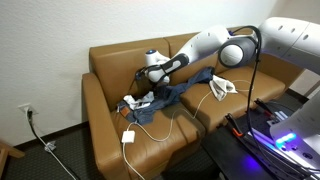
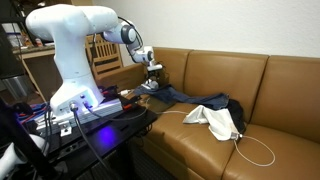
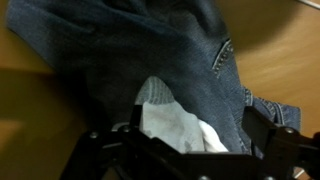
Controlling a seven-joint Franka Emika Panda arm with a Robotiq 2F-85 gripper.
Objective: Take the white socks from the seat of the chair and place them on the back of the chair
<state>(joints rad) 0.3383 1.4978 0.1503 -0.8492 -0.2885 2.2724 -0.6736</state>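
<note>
The white socks lie on blue jeans on the seat of a brown leather sofa. In an exterior view the socks show as a white patch at the left end of the jeans. My gripper hangs just above them, pointing down. In the wrist view the gripper is open, with a dark finger on each side of the socks. I cannot tell whether the fingers touch them. In an exterior view the gripper is over the jeans.
A white cloth lies on the neighbouring seat cushion, also in an exterior view. A white charger with a cable lies at the seat's front. The sofa's backrest rises behind. A lit equipment stand is beside the sofa.
</note>
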